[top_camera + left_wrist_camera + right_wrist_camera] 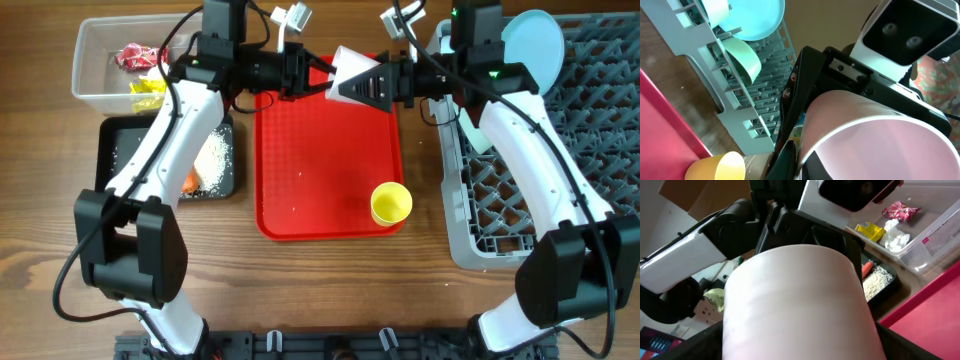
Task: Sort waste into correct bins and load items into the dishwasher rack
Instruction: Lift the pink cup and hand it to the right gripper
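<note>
Overhead, I saw wrappers (132, 57) binned, plate (535, 45) racked — right jaws gripped the pink cup (348, 76), left jaws I couldn't tell — yellow cup (391, 202) near them not yet racked.

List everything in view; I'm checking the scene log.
red tray: one, centre
pink cup: one, pale pink, held above the red tray
yellow cup: one, yellow, on the red tray
clear tub: one, far left
red wrapper, yellow wrapper, white tissue: one each, in the tub
black tray: one, beside the tub
rice: white, in the black tray
carrot: one, orange, same tray
rack: one, grey, right
plate: one, light blue, in the rack
bowl: at least one, pale, in the rack
right gripper: shut on the pink cup
left gripper: at the cup, grip unclear
</note>
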{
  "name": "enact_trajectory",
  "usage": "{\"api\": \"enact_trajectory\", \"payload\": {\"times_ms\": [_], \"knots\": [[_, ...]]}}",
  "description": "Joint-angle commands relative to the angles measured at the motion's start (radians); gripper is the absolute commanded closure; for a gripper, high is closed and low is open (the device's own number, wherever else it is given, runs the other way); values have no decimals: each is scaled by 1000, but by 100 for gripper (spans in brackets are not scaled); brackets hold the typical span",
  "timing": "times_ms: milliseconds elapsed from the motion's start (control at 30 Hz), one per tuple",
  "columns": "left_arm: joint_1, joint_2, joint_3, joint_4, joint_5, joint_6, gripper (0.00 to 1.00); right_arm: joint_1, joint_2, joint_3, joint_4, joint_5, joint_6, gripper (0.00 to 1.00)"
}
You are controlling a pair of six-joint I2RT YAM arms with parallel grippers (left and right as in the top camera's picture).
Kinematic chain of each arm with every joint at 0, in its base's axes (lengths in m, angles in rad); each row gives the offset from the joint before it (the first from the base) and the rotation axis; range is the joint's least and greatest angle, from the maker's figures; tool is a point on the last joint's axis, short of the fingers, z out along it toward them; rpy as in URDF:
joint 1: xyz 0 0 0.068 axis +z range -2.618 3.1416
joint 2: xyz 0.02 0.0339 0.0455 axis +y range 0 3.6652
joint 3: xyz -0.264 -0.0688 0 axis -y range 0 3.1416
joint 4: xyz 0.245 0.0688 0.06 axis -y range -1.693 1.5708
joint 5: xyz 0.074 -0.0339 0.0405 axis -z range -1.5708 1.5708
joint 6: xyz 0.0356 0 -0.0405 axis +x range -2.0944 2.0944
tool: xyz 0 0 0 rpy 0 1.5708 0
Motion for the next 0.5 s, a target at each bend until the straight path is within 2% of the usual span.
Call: {"api": "enact_trajectory", "payload": {"times_ms": [0,100,233,367,433,467], "knots": [[-3,-13,9,8,-20,-22,96,5,13,1,3,33,-1,9],[-3,-13,9,8,-19,-22,96,5,13,1,8,33,-1,12],[-3,-13,9,8,-20,-22,96,5,13,1,12,43,-1,39],[-3,-13,9,8,-21,-22,96,5,13,1,18,44,-1,46],[-3,-13,9,8,-26,-22,85,4,13,1,24,47,-1,50],[-3,-13,9,8,-31,-22,72,1,13,1,30,47,0,51]]}}
